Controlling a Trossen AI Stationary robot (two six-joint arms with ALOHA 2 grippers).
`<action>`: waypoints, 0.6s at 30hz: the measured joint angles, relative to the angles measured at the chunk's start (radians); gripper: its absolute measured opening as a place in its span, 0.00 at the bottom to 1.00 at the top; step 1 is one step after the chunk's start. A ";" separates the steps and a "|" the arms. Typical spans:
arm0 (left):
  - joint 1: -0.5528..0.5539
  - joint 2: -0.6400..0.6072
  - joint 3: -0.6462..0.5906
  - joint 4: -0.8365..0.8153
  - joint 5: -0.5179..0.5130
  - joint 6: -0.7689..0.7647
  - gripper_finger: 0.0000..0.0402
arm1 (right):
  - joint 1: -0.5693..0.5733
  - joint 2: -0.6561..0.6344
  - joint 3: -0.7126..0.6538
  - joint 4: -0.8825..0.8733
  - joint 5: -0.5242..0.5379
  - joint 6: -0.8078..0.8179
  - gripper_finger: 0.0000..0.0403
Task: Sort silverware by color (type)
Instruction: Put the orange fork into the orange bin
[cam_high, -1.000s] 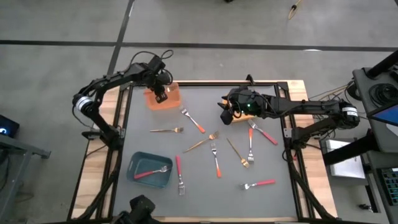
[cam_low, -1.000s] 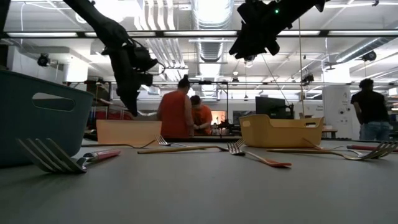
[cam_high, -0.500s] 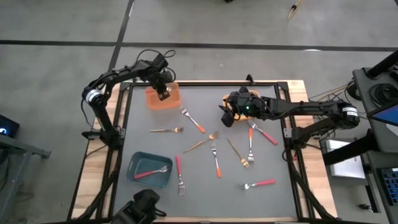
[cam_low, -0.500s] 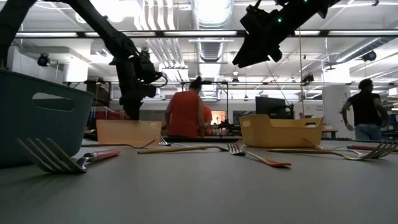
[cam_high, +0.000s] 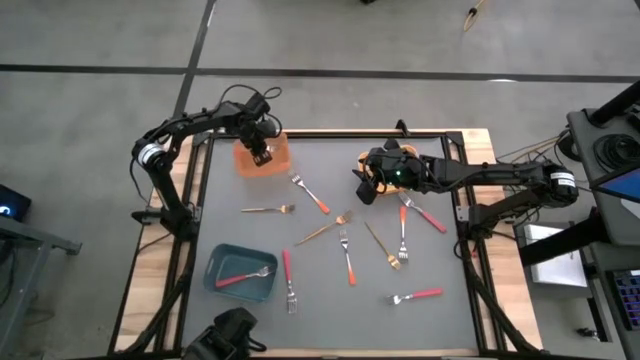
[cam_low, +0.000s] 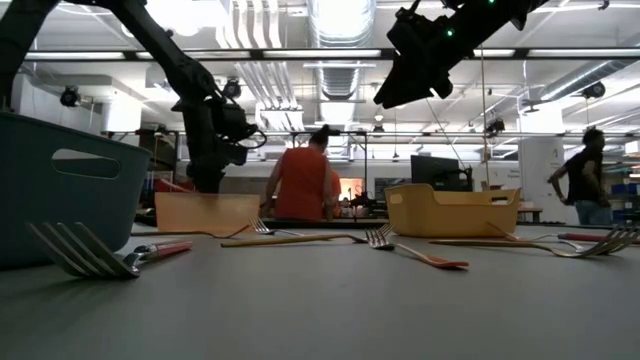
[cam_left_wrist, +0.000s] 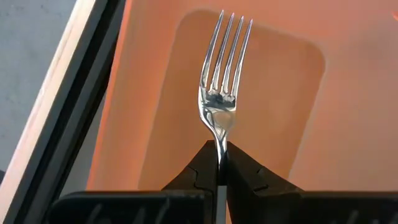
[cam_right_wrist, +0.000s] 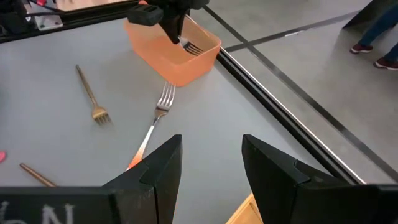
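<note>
Orange bin (cam_high: 263, 157) at bench (cam_high: 440, 320) far-left corner; left gripper (cam_left_wrist: 219, 163) above it, clamped on fork (cam_left_wrist: 223, 93), tines over bin floor. Right gripper (cam_right_wrist: 211, 165) part open, empty, raised above yellow bin (cam_low: 452, 210) near far-right edge. Other forks (cam_high: 347, 253) scattered mid-bench; one red-handled fork (cam_high: 243, 276) in teal bin (cam_high: 240, 274), near-left corner

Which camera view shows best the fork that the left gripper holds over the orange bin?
The left wrist view: the fork fills it. The right wrist view shows it small; the high and low views barely show it.
</note>
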 joint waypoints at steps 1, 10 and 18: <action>0.000 0.000 0.000 0.008 0.000 -0.006 0.00 | 0.000 0.000 0.000 0.000 0.000 0.000 0.40; 0.000 0.000 0.000 0.069 0.001 -0.019 0.00 | 0.000 0.000 0.000 0.000 0.000 0.000 0.40; 0.000 0.000 -0.001 0.107 0.001 0.013 0.00 | 0.000 0.000 0.000 0.000 0.000 -0.008 0.40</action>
